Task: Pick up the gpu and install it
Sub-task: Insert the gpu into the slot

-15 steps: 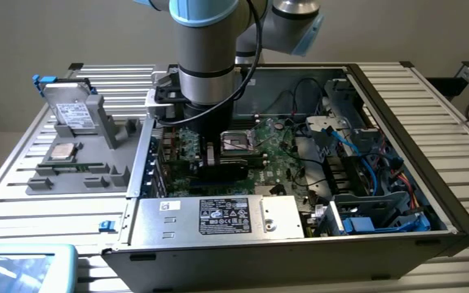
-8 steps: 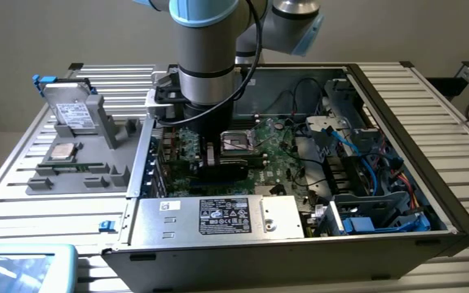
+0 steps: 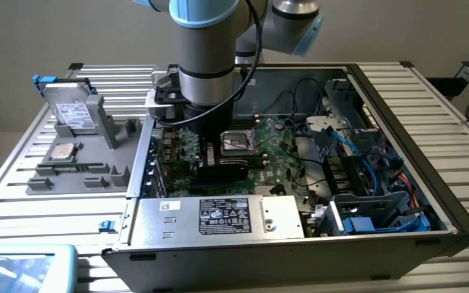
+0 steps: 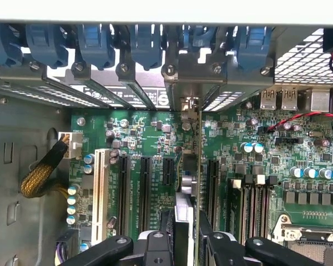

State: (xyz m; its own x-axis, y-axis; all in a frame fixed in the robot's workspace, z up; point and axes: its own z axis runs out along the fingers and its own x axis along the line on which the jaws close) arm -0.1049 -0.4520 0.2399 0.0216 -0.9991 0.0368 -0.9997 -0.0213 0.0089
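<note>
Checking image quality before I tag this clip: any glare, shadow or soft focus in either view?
Exterior view: even light, the arm shades the motherboard beneath it. Wrist view: bright washout along the case edge; the claw and the gpu edge close to the lens look soft, board beyond is sharp.

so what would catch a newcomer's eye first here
The arm plunging into the open computer case, its gripper clamped on the gpu, which stands on edge over the green motherboard. Next, the silver hard drive upright on the grey holder at the exterior view's left.
</note>
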